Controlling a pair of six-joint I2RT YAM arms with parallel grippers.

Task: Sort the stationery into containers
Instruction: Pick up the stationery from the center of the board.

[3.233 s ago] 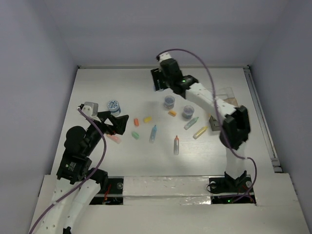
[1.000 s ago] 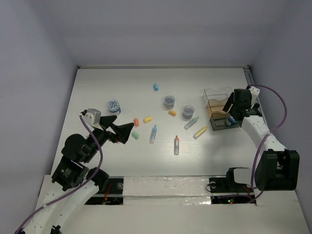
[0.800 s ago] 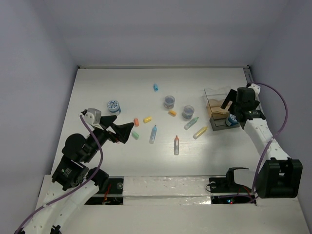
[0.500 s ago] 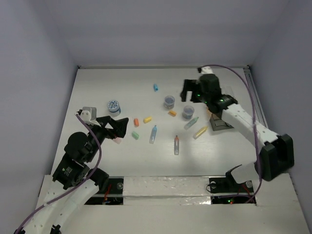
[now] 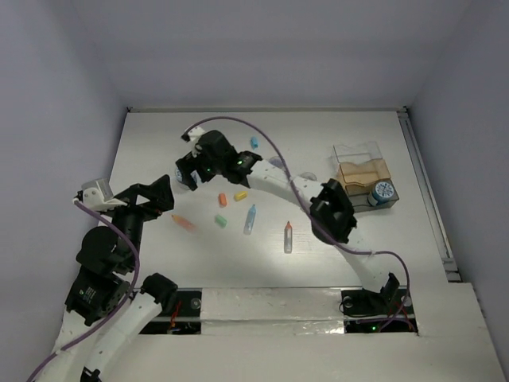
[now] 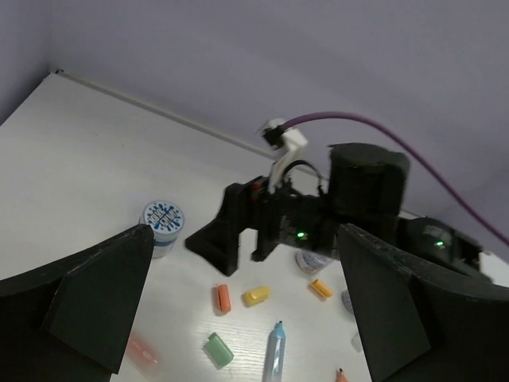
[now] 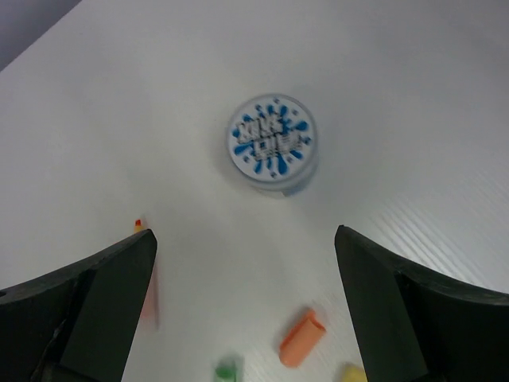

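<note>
The jaws of the right gripper (image 7: 245,239) are spread wide and nothing is held. A round blue-and-white lidded tub (image 7: 273,143) is seen standing upright on the white table (image 5: 159,143), just beyond the fingertips. The left gripper (image 6: 245,231) is likewise fully parted and empty. Well to the right, a second lidded tub (image 5: 382,192) is seated in the cluster of tan-and-clear square box compartments (image 5: 362,169).

Right arm crosses over; left arm retreats.
The right gripper (image 5: 189,170) swings from the containers (image 5: 362,177) at 3 o'clock, a lidded tub (image 5: 382,192) now inside, to above the 10 o'clock lidded tub (image 7: 272,142); the left gripper (image 5: 155,199) pulls back toward 8 o'clock.
</note>
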